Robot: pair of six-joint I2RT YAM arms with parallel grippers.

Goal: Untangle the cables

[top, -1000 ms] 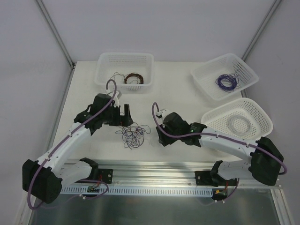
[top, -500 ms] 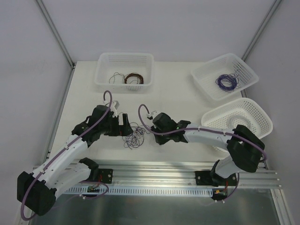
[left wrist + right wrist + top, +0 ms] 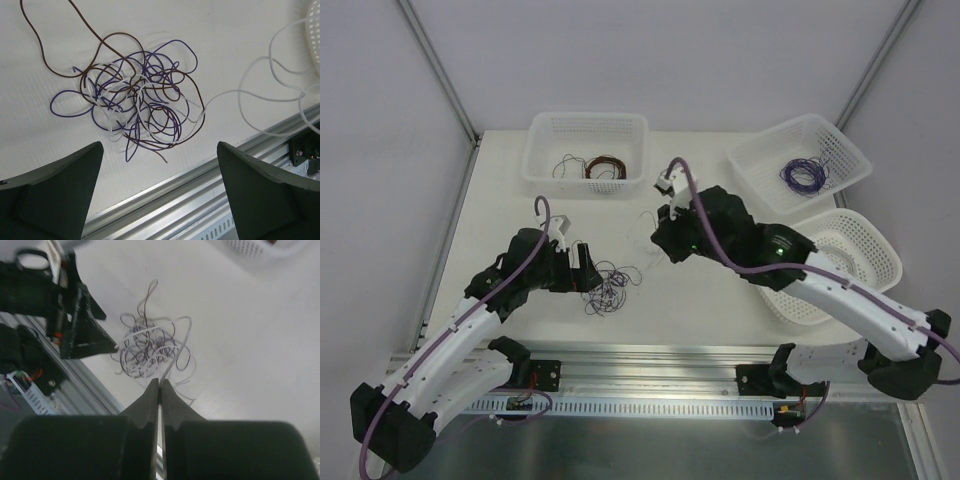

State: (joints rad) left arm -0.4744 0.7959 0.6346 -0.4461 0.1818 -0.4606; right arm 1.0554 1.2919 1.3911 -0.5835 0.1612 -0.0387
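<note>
Wide view first: the white tabletop (image 3: 500,200) runs away from the aluminium rail (image 3: 670,350) at its near edge, and both arms reach out over that rail. A white basket (image 3: 535,150) sits well beyond the rail, out of the action.

The left tool (image 3: 157,150) hangs low just past the rail, released, its two dark fingers (image 3: 60,190) spread wide with nothing between them. The right tool (image 3: 160,382) is further out from the rail and higher, and it's clenched: jaws pressed tip to tip.

And there are the cables (image 3: 135,100), a loose clump flat on the tabletop just beyond the rail, brown, purple and pale loops knotted through each other, directly ahead of the left tool's open fingers.

Smallest of all is the whitish strand (image 3: 179,342). It climbs out of the clump and, in the right wrist view, runs straight into the closed tips, so the right tool looks to be grasping that one wire.

This stuff should weigh almost nothing and flop freely, and it's so thin it could slide out of a pinch. Pull one strand and the whole clump is likely to drag along, or a knot could cinch tight. Best holds, by this read: a free end or an outer loop, with the left tool pinning the clump's dense middle
</note>
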